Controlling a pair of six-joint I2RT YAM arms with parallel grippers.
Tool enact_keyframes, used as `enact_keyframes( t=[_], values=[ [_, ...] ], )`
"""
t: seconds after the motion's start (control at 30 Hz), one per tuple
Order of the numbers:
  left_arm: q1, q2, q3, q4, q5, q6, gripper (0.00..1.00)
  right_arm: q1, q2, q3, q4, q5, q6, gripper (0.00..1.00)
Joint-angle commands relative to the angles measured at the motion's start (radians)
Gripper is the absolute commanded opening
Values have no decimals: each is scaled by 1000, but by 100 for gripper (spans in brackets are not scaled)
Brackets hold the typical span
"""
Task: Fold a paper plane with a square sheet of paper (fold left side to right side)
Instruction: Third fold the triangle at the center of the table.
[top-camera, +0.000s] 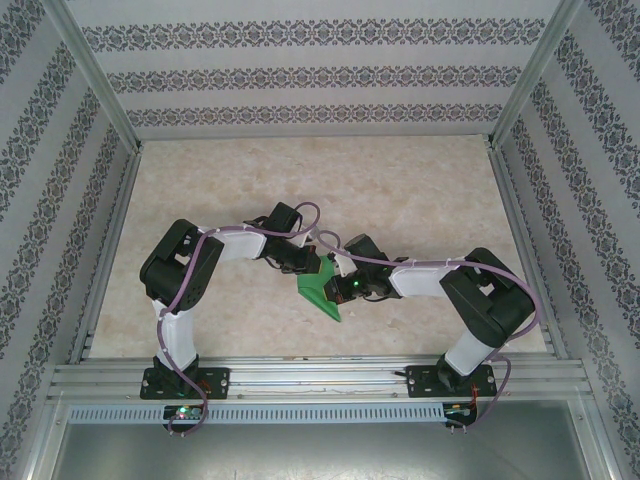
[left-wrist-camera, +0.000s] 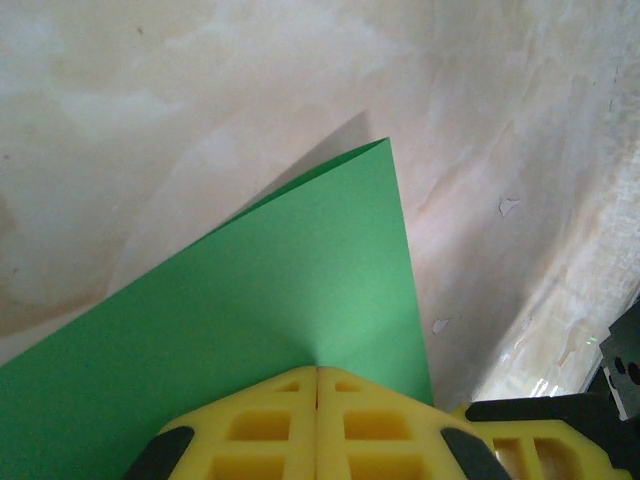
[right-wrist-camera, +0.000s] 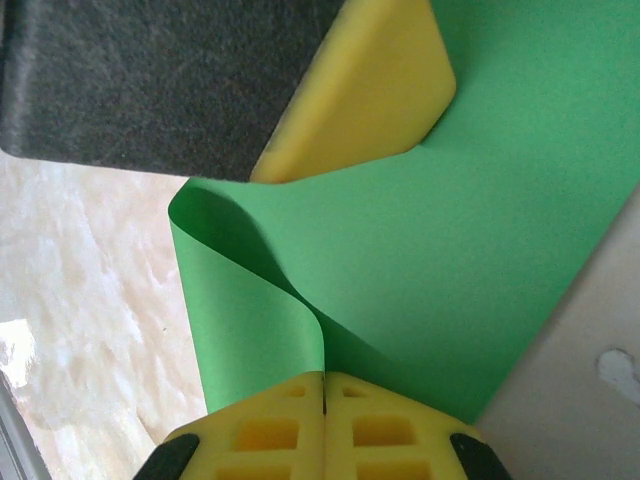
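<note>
The square sheet of paper (top-camera: 322, 294) is bright green and lies at the table's middle, partly folded, with a pointed end toward the near edge. My left gripper (top-camera: 317, 268) is shut on it. In the left wrist view the paper (left-wrist-camera: 280, 290) runs out flat from the closed yellow jaws of the left gripper (left-wrist-camera: 318, 372). My right gripper (top-camera: 340, 283) meets it from the right. In the right wrist view a curled flap of paper (right-wrist-camera: 480, 230) runs into the closed right gripper (right-wrist-camera: 325, 376), and a left finger (right-wrist-camera: 360, 100) rests on the sheet. A paper plane is out of view.
The beige marbled table (top-camera: 330, 190) is fenced by aluminium rails (top-camera: 320, 375) at the near edge and both sides, with patterned walls behind. The right arm's finger (left-wrist-camera: 540, 440) shows at the lower right of the left wrist view.
</note>
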Motion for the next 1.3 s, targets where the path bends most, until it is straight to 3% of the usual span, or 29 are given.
enact_keyframes(
  t=[0.0,0.3,1.27],
  values=[
    [-17,36,-12,-46,-48,9,7,15,14,6,-7,-10,-1,0],
    [-16,36,-13,-43,-57,3,7,21,-41,-16,-6,-24,4,0],
    [-16,31,-22,-33,-57,-4,7,19,-4,9,-27,25,-8,0]
  ],
)
